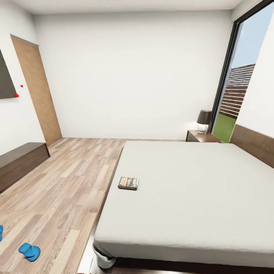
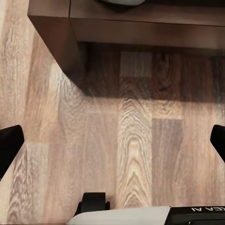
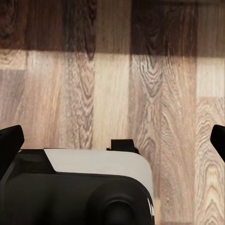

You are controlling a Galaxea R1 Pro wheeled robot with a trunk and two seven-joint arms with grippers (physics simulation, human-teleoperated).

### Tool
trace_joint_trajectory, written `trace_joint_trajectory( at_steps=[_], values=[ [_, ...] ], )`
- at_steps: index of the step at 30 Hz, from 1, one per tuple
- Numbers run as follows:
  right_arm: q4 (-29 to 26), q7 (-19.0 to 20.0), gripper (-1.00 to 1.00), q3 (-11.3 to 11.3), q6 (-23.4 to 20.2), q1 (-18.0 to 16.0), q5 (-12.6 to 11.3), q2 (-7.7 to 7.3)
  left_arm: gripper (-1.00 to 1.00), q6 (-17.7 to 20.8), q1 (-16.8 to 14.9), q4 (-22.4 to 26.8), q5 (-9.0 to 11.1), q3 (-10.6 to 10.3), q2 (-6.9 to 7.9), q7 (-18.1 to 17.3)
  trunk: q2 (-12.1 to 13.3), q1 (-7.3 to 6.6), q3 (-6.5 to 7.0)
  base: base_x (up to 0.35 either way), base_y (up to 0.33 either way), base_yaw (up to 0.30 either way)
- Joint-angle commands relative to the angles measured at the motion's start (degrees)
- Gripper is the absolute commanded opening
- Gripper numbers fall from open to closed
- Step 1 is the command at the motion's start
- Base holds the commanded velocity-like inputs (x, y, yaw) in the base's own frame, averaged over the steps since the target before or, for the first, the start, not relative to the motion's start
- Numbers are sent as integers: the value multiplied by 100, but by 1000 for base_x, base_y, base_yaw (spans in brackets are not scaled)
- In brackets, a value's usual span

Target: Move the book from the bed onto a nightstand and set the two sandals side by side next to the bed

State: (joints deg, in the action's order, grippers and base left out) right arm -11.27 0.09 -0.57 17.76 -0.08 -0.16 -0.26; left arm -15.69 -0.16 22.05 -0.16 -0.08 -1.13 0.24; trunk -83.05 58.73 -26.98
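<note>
Second sandal (image 1: 0, 232) cut off

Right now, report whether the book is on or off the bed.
On: the book lies flat on the bed, near its left edge.

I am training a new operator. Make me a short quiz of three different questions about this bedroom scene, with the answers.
1. True or false: the book lies on the bed.
2. What stands on the nightstand? A) a lamp B) a vase C) a clock
3. Fill in: the blue sandal lies on the ____.

Key
1. True; it is near the mattress's left edge in the head view.
2. A, a lamp with a dark shade.
3. Floor, apart from the bed.
</note>
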Motion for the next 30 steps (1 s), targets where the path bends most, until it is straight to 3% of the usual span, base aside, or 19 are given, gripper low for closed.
trace_joint_trajectory(
  at_steps=[1, 30],
  values=[
    [-1, 1, 100, -5, 17, -1, -2, 0, 100, -13, -2, 1, -2, 0, -1, 3, -3, 0, -5, 0, 0, 299],
    [10, 4, 100, -5, 15, -1, -2, 7, 100, -13, -2, 1, -2, 0, -1, 3, -3, 0, -5, 0, 0, 298]
  ],
)
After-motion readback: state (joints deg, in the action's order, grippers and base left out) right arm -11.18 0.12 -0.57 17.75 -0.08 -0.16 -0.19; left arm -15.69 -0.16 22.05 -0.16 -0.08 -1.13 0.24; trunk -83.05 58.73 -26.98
